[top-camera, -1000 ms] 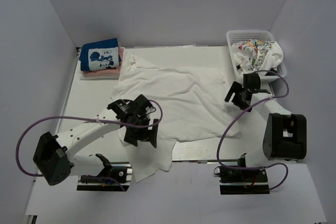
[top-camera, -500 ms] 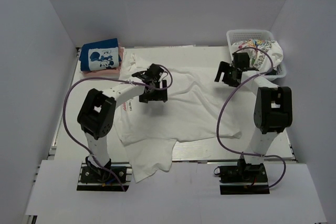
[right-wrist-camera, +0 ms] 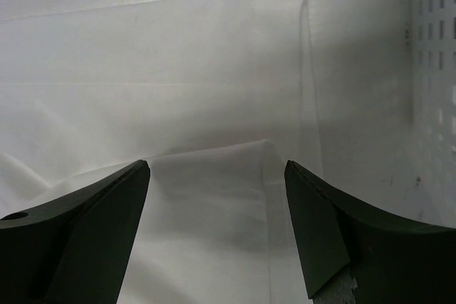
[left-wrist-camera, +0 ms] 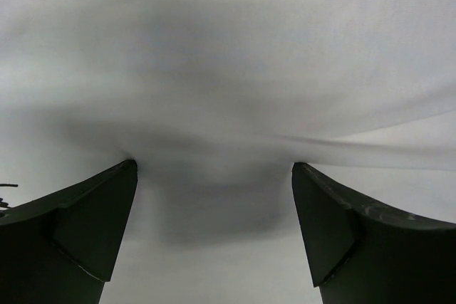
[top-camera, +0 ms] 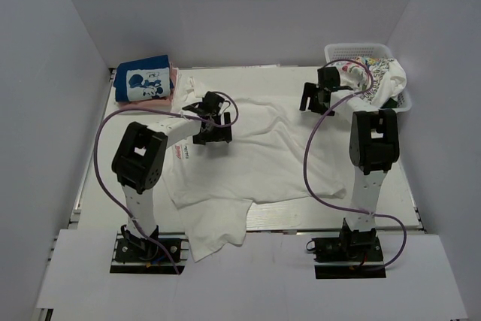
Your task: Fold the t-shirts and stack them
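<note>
A large white t-shirt [top-camera: 263, 155] with a small red and black print lies spread over the table, its lower left part hanging past the near edge. My left gripper [top-camera: 213, 137] stands open low over the shirt's upper left area; in the left wrist view smooth white cloth [left-wrist-camera: 228, 69] fills the gap between the fingers [left-wrist-camera: 85, 233]. My right gripper [top-camera: 312, 104] is open over the shirt's far right corner, where a folded sleeve edge [right-wrist-camera: 214, 197] lies between its tips. A blue t-shirt with a cartoon-mouse panel [top-camera: 143, 82] rests folded on a pink one [top-camera: 173, 80] at the far left.
A white mesh basket [top-camera: 340, 50] at the far right holds a crumpled white t-shirt with colourful prints [top-camera: 378, 77]; its wall [right-wrist-camera: 431, 69] shows just right of my right gripper. Purple cables loop beside both arms. White walls enclose the table [top-camera: 105, 152].
Both arms have swung toward the far side. The left gripper went from the shirt's near left part to its upper left; the right went from the right edge up beside the basket.
</note>
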`<state>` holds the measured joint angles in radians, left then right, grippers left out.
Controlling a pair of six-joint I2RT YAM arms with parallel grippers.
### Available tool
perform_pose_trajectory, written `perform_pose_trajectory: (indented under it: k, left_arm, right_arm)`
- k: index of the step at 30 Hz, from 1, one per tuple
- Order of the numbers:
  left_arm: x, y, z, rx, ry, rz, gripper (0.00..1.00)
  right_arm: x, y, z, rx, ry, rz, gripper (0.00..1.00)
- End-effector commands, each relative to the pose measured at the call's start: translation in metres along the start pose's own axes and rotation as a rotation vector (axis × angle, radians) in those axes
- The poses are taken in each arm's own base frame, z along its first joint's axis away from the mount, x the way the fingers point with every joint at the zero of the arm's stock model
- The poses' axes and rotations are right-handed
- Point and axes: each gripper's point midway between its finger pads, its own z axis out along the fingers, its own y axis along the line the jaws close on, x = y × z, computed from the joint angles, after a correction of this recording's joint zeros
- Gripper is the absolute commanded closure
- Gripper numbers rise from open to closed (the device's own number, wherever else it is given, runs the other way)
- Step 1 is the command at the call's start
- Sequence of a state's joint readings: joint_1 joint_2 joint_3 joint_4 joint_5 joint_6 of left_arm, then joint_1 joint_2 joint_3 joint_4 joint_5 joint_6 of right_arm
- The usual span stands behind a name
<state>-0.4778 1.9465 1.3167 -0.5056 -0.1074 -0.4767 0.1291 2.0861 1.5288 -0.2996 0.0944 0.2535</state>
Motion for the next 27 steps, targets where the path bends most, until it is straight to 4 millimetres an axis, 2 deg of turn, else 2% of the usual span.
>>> perform_pose_trajectory:
  k: [1,2,5,8,13,17,23,25,27]
  left_arm:
    - [0.009,0.009,0.003,0.005,0.017,-0.007,0.0]
    - [0.014,0.016,0.005,-0.006,0.03,-0.014,0.0]
    - [0.018,0.017,0.007,-0.008,0.034,-0.013,0.0]
    - [0.024,0.024,0.007,-0.019,0.046,-0.02,0.0]
    - [0.025,0.023,0.007,-0.007,0.042,-0.021,0.0]
    - [0.021,0.026,0.004,-0.007,0.033,-0.03,0.0]
    - [0.029,0.029,0.006,-0.015,0.049,-0.029,0.0]
    - [0.029,0.029,0.006,-0.015,0.049,-0.029,0.0]
    - [0.027,0.026,0.006,-0.001,0.044,-0.03,0.0]
  right_arm:
    - [-0.014,-0.026,-0.009,0.189,-0.055,-0.047,0.18]
    - [-0.014,-0.029,-0.011,0.206,-0.057,-0.055,0.18]
    - [-0.012,-0.026,-0.014,0.228,-0.069,-0.089,0.18]
    - [-0.013,-0.024,-0.011,0.237,-0.077,-0.09,0.18]
    - [-0.004,-0.024,0.002,0.241,-0.034,-0.065,0.18]
    - [-0.003,-0.013,0.005,0.184,-0.03,-0.047,0.26]
    - [-0.003,-0.005,0.005,0.141,-0.025,-0.031,0.38]
    - [-0.008,-0.004,0.0,0.142,-0.041,-0.03,0.43]
    - [-0.013,-0.003,-0.004,0.142,-0.058,-0.027,0.54]
